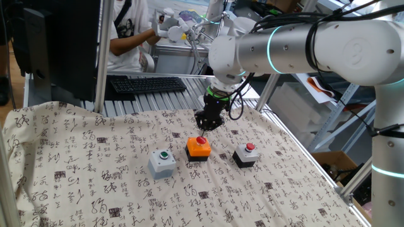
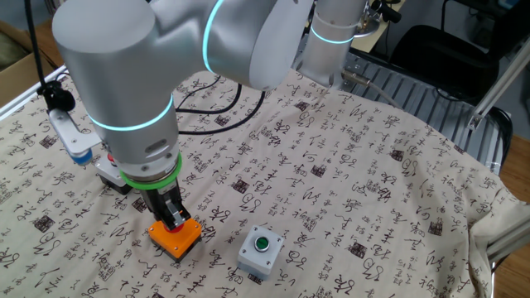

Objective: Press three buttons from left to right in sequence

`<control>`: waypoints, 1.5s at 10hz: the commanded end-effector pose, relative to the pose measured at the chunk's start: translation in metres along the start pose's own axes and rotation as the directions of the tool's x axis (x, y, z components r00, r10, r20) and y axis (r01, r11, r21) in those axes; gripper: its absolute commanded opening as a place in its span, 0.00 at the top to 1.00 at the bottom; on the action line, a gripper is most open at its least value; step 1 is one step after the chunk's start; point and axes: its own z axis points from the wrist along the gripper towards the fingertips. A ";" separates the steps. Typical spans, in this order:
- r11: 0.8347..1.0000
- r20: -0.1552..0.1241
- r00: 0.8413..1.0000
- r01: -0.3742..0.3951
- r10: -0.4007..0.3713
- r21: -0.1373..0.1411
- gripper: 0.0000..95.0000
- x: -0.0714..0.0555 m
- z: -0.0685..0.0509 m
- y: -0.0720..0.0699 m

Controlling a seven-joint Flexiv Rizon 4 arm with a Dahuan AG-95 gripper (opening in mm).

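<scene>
Three button boxes stand in a row on the patterned cloth. The grey box with green cap (image 1: pixel 163 162) (image 2: pixel 261 251) is at the left. The orange box with red cap (image 1: pixel 199 147) (image 2: pixel 176 237) is in the middle. The black box with red cap (image 1: pixel 246 154) is at the right; in the other fixed view it (image 2: pixel 110 172) is mostly hidden behind the arm. My gripper (image 1: pixel 206 124) (image 2: pixel 175 218) points straight down over the orange box, its tips right at the red cap. The fingers are pressed together with no gap and hold nothing. I cannot tell whether they touch the cap.
The cloth-covered table (image 1: pixel 95 183) ends in a metal frame edge at the right (image 1: pixel 315 167). A black keyboard (image 1: pixel 146 84) lies behind the table, and a person (image 1: pixel 129 31) sits beyond it. A small white and blue device (image 2: pixel 70 136) with a cable is mounted on my arm.
</scene>
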 end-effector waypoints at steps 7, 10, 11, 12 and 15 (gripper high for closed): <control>1.000 0.011 1.000 -0.009 0.009 0.000 1.00 0.005 0.020 0.001; 1.000 0.021 1.000 -0.006 0.006 0.008 1.00 0.004 0.028 0.002; 1.000 0.019 1.000 -0.005 0.005 0.009 1.00 0.004 0.028 0.002; 1.000 0.021 1.000 -0.006 0.006 0.000 1.00 0.004 0.027 0.002; 1.000 0.014 1.000 -0.004 0.004 -0.007 1.00 0.005 0.012 0.000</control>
